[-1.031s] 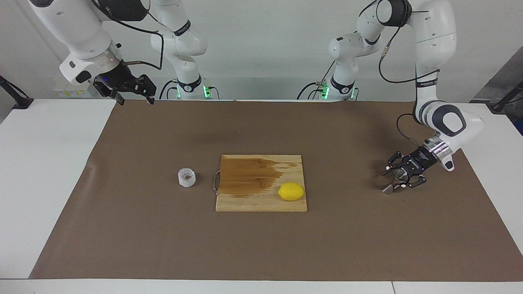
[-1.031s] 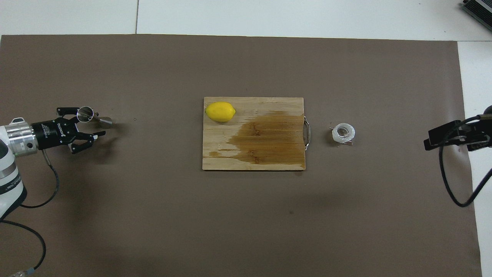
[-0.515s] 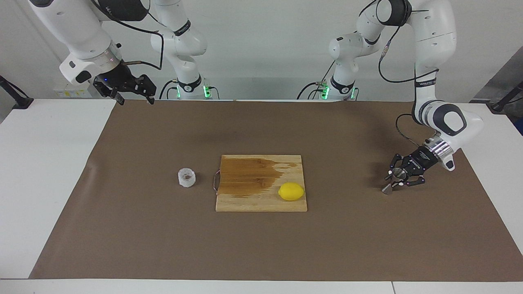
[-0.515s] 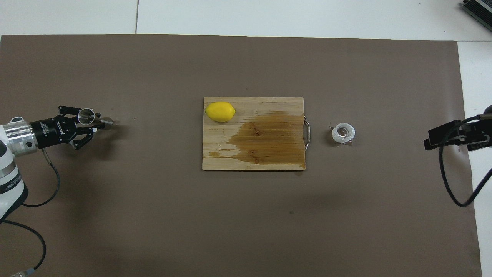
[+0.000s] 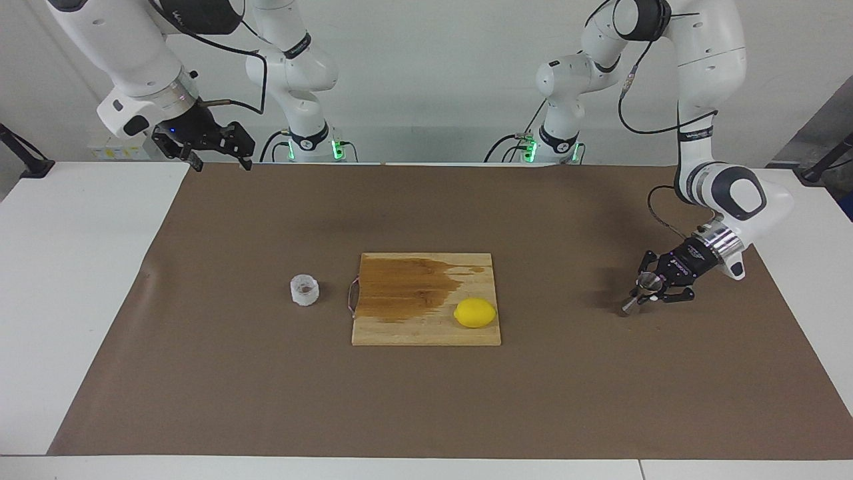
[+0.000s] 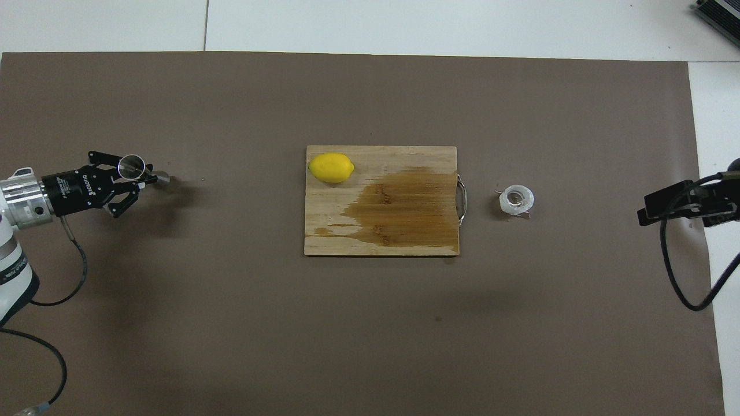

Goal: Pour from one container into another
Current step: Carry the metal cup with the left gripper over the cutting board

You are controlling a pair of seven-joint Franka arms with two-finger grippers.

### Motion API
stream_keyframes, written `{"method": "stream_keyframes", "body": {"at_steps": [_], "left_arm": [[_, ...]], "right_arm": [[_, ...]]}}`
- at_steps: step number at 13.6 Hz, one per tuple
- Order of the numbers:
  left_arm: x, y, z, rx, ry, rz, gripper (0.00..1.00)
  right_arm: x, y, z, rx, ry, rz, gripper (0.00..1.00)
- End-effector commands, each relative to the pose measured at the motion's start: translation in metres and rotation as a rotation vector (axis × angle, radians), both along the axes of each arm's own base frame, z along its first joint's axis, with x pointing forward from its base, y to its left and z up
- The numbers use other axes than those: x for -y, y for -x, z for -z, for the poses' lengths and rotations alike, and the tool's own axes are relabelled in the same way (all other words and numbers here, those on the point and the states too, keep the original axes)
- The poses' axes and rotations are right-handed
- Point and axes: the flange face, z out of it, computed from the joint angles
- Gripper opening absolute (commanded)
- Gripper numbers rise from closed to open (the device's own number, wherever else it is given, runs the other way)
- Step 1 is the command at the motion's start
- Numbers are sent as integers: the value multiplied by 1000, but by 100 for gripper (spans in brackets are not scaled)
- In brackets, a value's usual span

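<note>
White lettering on left gripper (image 6: 142, 178) body, 9 o'clock edge of overhead view: print too small, unreadable. White brand mark on right arm's dark upper joint (image 5: 200, 15), 11 o'clock in facing view: unreadable. Black band with white print on left arm's forearm (image 5: 696, 132), 2 o'clock in facing view: unreadable. No other text, numbers or signs legible.

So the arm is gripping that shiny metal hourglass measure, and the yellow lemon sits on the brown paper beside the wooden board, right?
Not quite. The yellow lemon lies on the wooden cutting board, at a corner, not on the brown paper; the overhead view shows it. The left gripper does grip the shiny steel hourglass jigger.
</note>
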Motion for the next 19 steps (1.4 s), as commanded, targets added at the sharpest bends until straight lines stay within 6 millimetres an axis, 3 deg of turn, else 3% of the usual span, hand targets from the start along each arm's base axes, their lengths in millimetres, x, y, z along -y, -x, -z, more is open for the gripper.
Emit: {"method": "stream_keyframes", "body": {"at_steps": [1,6,8,15,16,19], "left_arm": [[19,-1,-19,21,48,36,0],[100,3,-66,-1,88,134,0],[142,5,-81,-2,101,189,0],[286,24,-92,10,224,287,0],[300,26,-91,10,234,280,0],[343,38,-66,-36,253,327,0]], "right_arm": [[0,-1,-3,-6,-14,25,100],[0,-1,-3,-6,-14,25,100],[0,-1,-3,-6,-14,25,100],[0,-1,-3,-6,-14,25,100],[0,-1,-3,-6,-14,25,100],[0,-1,-3,-6,-14,25,100]]}}
